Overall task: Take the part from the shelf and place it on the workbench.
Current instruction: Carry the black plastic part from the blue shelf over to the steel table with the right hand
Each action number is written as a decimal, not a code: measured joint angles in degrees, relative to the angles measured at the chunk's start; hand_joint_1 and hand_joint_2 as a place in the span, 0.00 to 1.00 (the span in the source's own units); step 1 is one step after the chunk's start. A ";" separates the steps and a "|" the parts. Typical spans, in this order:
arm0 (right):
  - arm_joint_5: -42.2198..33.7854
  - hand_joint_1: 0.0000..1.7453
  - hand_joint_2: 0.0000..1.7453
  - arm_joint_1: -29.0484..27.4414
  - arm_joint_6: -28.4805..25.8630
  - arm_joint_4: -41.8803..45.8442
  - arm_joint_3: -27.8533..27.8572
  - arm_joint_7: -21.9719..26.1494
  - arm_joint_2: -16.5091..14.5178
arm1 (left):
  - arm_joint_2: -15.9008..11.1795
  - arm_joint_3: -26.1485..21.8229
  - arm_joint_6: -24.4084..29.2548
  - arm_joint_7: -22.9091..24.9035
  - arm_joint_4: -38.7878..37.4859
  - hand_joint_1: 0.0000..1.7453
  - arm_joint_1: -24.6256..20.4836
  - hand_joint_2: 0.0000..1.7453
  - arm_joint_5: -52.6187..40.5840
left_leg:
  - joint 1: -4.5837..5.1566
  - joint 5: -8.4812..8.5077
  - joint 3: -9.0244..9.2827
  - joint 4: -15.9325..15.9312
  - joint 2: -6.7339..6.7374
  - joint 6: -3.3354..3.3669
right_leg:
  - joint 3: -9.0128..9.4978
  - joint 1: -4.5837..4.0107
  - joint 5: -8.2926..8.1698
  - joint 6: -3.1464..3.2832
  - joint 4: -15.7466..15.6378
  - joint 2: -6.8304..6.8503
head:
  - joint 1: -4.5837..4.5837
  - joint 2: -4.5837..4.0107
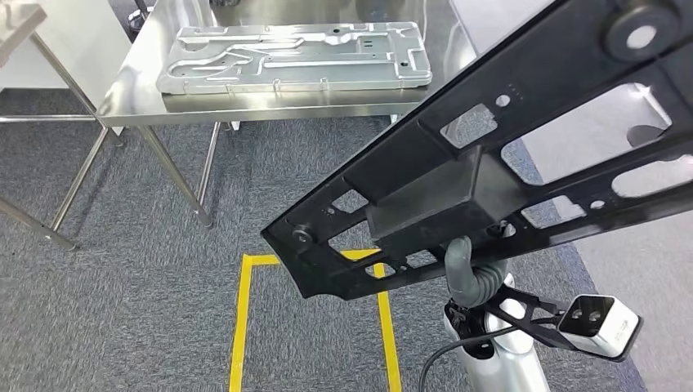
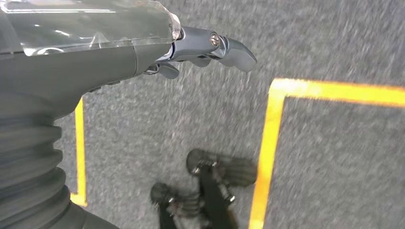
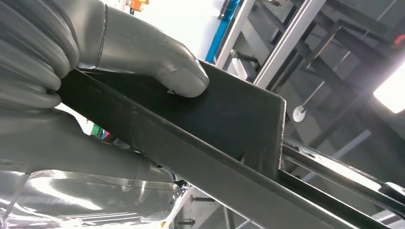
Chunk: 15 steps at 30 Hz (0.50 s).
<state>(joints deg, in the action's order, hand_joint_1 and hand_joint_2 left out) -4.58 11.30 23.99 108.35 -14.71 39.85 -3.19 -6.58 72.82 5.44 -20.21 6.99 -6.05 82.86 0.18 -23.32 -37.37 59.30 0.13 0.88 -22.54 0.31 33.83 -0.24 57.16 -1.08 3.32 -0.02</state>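
A long black perforated part (image 1: pixel 490 163) is held up in front of the head camera, stretching from the lower centre of the frame to the upper right corner, where its far end is cut off. It is gripped from beneath by the right hand (image 1: pixel 470 273), of which little more than a thumb and a ribbed cover are seen; in the right wrist view the thumb (image 3: pixel 162 62) is pressed on the part's boxy middle section (image 3: pixel 229 119), the fingers closed around it. The workbench (image 1: pixel 139 90) lies in the upper left of the head view, beyond a stretch of grey carpet, with a silver stamped plate (image 1: pixel 294 57) already on it. The part's long axis runs slantwise to the bench edge, so a turn is probably called for. The left hand (image 2: pixel 191 47) hangs over the floor, holding nothing, fingers loosely extended.
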 joint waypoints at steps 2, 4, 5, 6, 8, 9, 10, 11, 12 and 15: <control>-0.01 1.00 1.00 0.13 0.19 0.26 0.11 0.02 0.00 | -0.04 0.14 -0.02 -0.06 0.00 0.00 -0.25 1.00 0.00 | -0.51 -0.96 2.07 -1.65 -0.16 0.46 | -3.47 0.01 -2.28 -0.54 5.98 0.25 | -0.01 0.00; -0.01 1.00 1.00 0.05 0.38 0.31 0.26 0.02 0.02 | -0.02 0.34 -0.04 -0.09 0.00 0.00 -0.21 1.00 0.01 | -0.82 -2.00 4.36 -2.81 -0.24 0.68 | -8.93 0.22 -1.61 -1.09 12.80 0.41 | -0.02 0.00; -0.01 1.00 1.00 -0.03 0.44 0.31 0.34 0.01 0.03 | 0.01 0.45 -0.04 -0.09 0.00 0.00 -0.17 1.00 0.01 | -0.90 -2.66 5.43 -3.13 -0.30 0.68 | -11.51 0.38 0.28 -1.38 14.89 0.44 | -0.02 0.00; -0.01 1.00 1.00 -0.11 0.44 0.31 0.43 0.01 0.04 | 0.05 0.55 -0.06 -0.09 0.00 0.00 -0.14 1.00 0.01 | -1.01 -3.43 6.57 -3.32 -0.37 0.60 | -13.66 0.56 2.33 -1.68 15.80 0.48 | -0.02 0.00; -0.01 1.00 1.00 -0.18 0.44 0.31 0.58 0.01 0.04 | 0.16 0.67 -0.10 -0.09 0.00 0.00 -0.08 1.00 0.02 | -1.35 -5.22 9.02 -3.43 -0.55 0.22 | -16.13 0.86 3.89 -2.19 13.82 0.65 | -0.02 0.00; -0.01 1.00 1.00 -0.21 0.44 0.30 0.63 0.01 0.04 | 0.19 0.71 -0.13 -0.09 0.00 0.00 -0.05 1.00 0.02 | -1.53 -6.20 10.32 -3.43 -0.59 -0.05 | -16.55 0.98 2.18 -2.35 11.17 0.84 | -0.02 0.00; -0.01 1.00 1.00 -0.28 0.44 0.26 0.69 0.01 0.07 | 0.21 0.74 -0.13 -0.09 -0.01 0.00 0.03 1.00 0.02 | -1.66 -7.18 11.45 -3.48 -0.60 -0.36 | -16.69 1.08 -1.80 -2.40 7.81 1.19 | -0.03 0.00; -0.01 1.00 1.00 -0.40 0.45 0.18 0.78 0.01 0.11 | 0.21 0.79 -0.12 -0.08 -0.02 0.00 0.07 1.00 0.02 | -1.70 -8.18 12.56 -3.43 -0.63 -0.70 | -16.69 1.04 -6.01 -2.21 4.97 1.60 | -0.04 0.00; 0.01 1.00 1.00 -0.52 0.45 0.09 0.88 -0.01 0.16 | 0.21 0.83 -0.12 -0.07 -0.03 0.00 0.08 1.00 0.02 | -1.64 -9.09 13.43 -3.53 -0.59 -1.14 | -16.59 0.90 -9.48 -1.81 3.06 1.82 | -0.02 0.00; 0.03 1.00 1.00 -0.43 0.47 0.29 1.07 -0.03 0.23 | 0.22 0.91 -0.14 -0.09 -0.04 0.00 -0.27 1.00 0.02 | -1.61 -9.44 14.74 -2.89 -0.38 -2.40 | -15.76 0.55 -11.28 -0.08 1.93 1.50 | -0.02 0.00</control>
<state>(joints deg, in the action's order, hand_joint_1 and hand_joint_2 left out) -4.55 10.86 24.46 108.63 -13.64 39.82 -2.96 -6.35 73.73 5.30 -20.30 6.95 -6.32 82.88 -1.43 -32.76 -22.62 56.41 -0.25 -1.52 -38.30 0.86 22.55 -0.31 59.09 0.41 3.31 -0.02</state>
